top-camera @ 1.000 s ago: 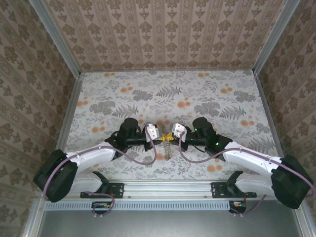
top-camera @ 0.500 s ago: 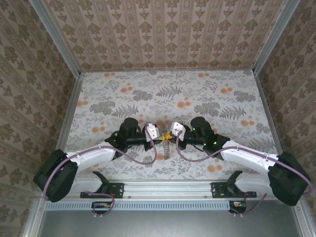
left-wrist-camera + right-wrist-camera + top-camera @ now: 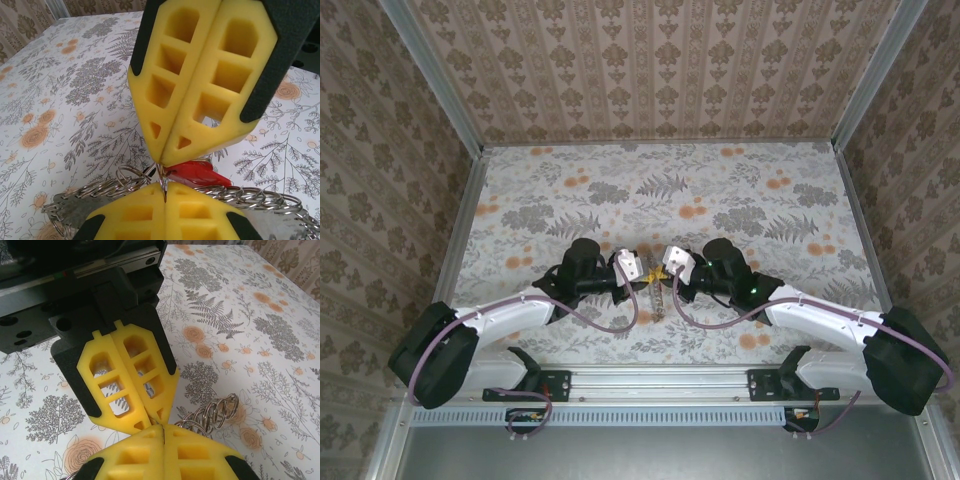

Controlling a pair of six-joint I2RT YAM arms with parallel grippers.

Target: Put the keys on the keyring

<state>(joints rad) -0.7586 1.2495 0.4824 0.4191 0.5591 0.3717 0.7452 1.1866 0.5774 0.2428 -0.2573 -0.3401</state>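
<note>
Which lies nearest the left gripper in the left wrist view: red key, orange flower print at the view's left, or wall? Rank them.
1. red key, just beyond the left gripper tips
2. orange flower print, on the tablecloth, view's left
3. wall, far top-left corner

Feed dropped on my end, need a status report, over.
Left gripper, right gripper shut, tip to tip, pinching keyring. Red key beside tips. Nothing blocking.

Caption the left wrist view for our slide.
Shut yellow left tool meets shut right tool beside red-headed key and silvery keyring.
</note>
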